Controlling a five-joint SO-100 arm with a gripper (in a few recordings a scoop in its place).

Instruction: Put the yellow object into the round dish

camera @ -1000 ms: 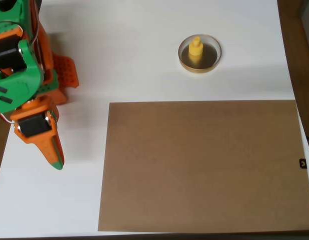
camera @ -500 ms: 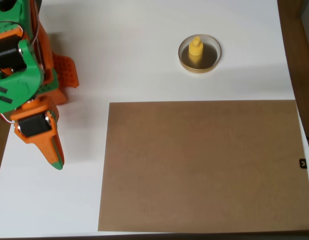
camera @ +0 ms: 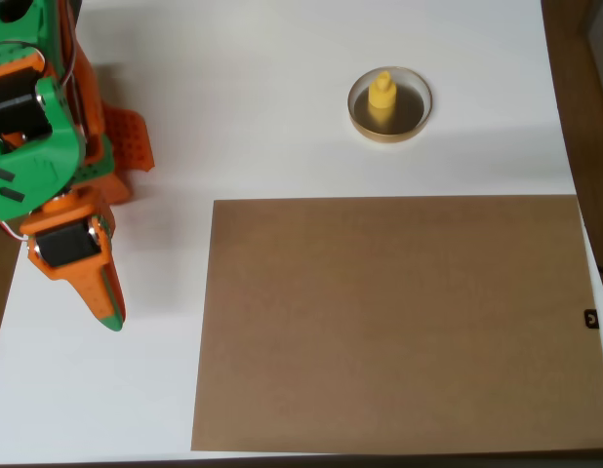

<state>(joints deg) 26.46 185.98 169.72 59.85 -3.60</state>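
Observation:
The yellow object (camera: 381, 98) stands upright inside the round dish (camera: 412, 125), a shallow tan-rimmed dish with a dark inside, at the upper middle of the white table in the overhead view. My orange and green gripper (camera: 108, 310) is folded back at the far left, well away from the dish, pointing down toward the front edge. Its fingers lie together with nothing between them.
A large brown cardboard sheet (camera: 394, 322) lies flat over the lower right of the white table (camera: 253, 107). The arm's base and body (camera: 38, 107) take up the upper left corner. A dark wooden strip runs along the right edge.

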